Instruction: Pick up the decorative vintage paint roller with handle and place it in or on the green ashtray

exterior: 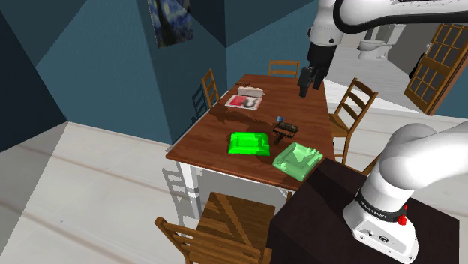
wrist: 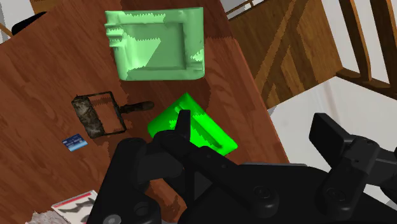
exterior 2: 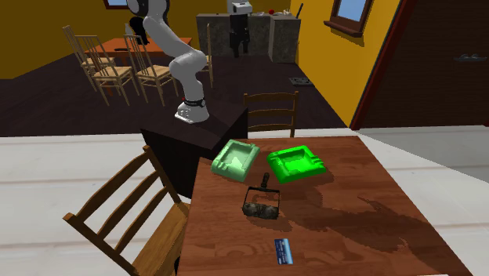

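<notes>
Now, roller [wrist: 102, 114]: flat on the table [exterior: 217, 131], apart from both trays, its handle pointing toward the bright green ashtray [wrist: 191, 127].
Bright green ashtray: just beyond the handle's end; we take it as the target, since the pale green tray [wrist: 159, 44] beside it is the duller of the two.
Gripper [exterior: 306, 81]: high up on the robot's side, fingers spread apart, holding nothing.
Step in hand: the approach; we judge nothing moved yet.
Doing it well: we would come down over the handle, turn the fingers to straddle it crosswise, and close on the shaft rather than the wire frame.
Caution: the blue card [wrist: 74, 141] lies near the roller's drum; we descend clear of it.
</notes>
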{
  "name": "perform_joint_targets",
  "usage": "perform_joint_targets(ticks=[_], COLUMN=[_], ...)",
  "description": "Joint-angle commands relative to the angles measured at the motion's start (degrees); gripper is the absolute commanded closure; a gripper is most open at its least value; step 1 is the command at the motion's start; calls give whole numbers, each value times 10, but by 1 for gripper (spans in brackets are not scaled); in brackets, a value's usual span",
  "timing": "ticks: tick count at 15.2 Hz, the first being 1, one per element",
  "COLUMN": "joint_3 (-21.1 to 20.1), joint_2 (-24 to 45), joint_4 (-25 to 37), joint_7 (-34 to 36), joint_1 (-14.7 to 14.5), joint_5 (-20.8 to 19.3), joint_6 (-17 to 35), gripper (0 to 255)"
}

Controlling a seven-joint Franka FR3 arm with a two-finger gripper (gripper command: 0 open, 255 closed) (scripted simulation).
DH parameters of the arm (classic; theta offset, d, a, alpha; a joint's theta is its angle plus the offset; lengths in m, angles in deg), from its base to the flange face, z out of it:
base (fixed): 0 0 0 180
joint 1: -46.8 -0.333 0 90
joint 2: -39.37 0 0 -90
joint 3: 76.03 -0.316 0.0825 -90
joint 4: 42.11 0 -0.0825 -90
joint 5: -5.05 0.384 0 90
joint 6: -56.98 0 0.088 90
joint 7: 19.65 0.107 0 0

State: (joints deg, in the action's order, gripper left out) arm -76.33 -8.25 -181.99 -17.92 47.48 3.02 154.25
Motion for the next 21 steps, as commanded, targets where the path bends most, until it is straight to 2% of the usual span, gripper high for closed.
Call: perform_joint_targets(ticks=[1, 11, 21], joint_3=[0, 68, 136], joint_2=[0, 121, 320], joint_4=[0, -65, -46], joint_7=[0, -69, -142], joint_1=[0, 27, 42], joint_5=[0, -47, -61], joint_6=[0, 189, 374], gripper=[0, 0, 0])
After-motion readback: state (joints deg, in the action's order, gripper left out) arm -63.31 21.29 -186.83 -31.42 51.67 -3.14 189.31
